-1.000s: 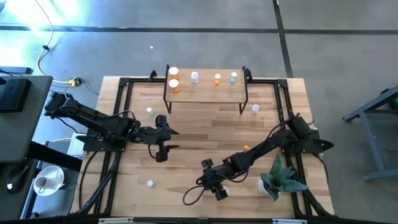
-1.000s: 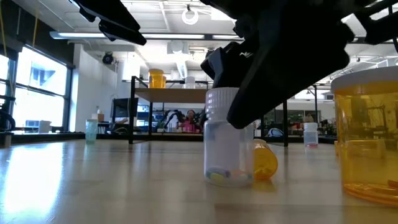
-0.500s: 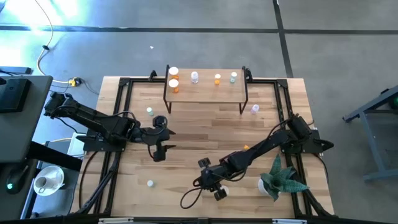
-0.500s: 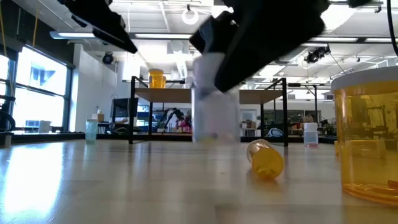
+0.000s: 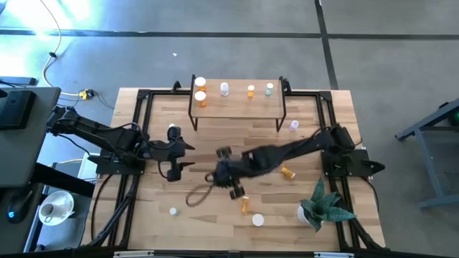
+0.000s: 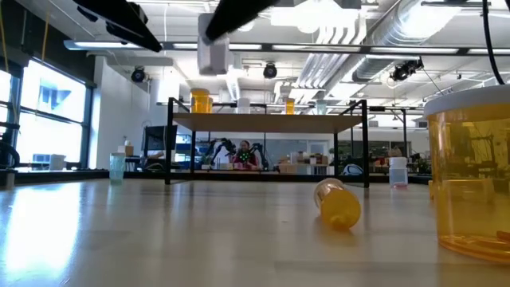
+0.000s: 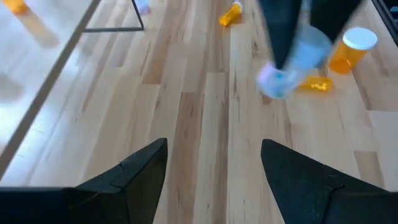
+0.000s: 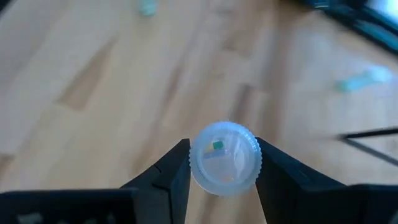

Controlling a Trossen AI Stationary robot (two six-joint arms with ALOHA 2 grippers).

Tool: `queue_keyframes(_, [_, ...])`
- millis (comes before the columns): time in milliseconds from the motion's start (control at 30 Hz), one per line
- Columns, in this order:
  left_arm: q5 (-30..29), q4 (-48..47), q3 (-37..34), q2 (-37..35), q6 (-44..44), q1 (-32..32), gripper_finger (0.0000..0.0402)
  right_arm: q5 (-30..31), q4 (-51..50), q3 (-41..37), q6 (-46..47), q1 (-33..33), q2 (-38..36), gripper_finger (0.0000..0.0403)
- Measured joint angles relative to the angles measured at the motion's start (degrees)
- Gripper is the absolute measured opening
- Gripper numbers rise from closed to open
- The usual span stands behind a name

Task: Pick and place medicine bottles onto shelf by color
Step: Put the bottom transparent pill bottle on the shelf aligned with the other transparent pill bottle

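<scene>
The shelf [image 5: 237, 102] stands at the table's far edge and carries several bottles, orange ones [image 5: 200, 95] at its left. My right gripper [image 5: 219, 172] is over the table's middle, shut on a clear bottle [image 8: 224, 158], which also shows in the left wrist view [image 7: 292, 62] and high in the low view [image 6: 213, 52]. My left gripper [image 7: 214, 168] is open and empty at the table's left [image 5: 176, 154], beside a pale bottle [image 5: 173, 130] standing on the table. My right gripper pinches the clear bottle's ribbed round cap end [image 8: 249, 140] between its two fingers, one on each side. The fingers come from above, slanting down. The bottle is lifted clear of the table and hangs below the fingers, tilted in the left wrist view.
An orange bottle [image 5: 287, 173] lies right of the middle. Another orange one [image 5: 245, 206] lies near the front, beside an upright white-capped one [image 5: 258, 220]. A lilac bottle [image 5: 293, 126] stands by the shelf's right leg and a small one [image 5: 173, 211] at front left. A green plant [image 5: 323, 208] is at front right.
My right gripper has lifted the clear bottle off the table near the front edge and carried it up and toward the far left, to the table's middle. The two orange bottles it stood beside stay in place. My left gripper has drawn back a little toward the table's left.
</scene>
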Motion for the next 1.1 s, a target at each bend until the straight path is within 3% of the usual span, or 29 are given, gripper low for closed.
queue_keyframes(700, [-0.28, 0.00, 0.00, -0.89, 0.13, 0.00, 0.0250, 4.33, -12.32, 30.11, -4.49, -11.24, -0.08, 0.0133])
queue_keyframes(900, [-0.24, -0.11, 0.00, -0.89, -0.04, 0.00, 0.0250, 0.48, -11.74, 24.74, -3.59, -17.15, -3.39, 0.0133])
queue_keyframes(1100, [0.82, -0.47, 0.00, -0.87, -1.14, 0.01, 0.0250, -4.85, -4.41, 15.20, -0.71, -26.00, -3.48, 0.0133])
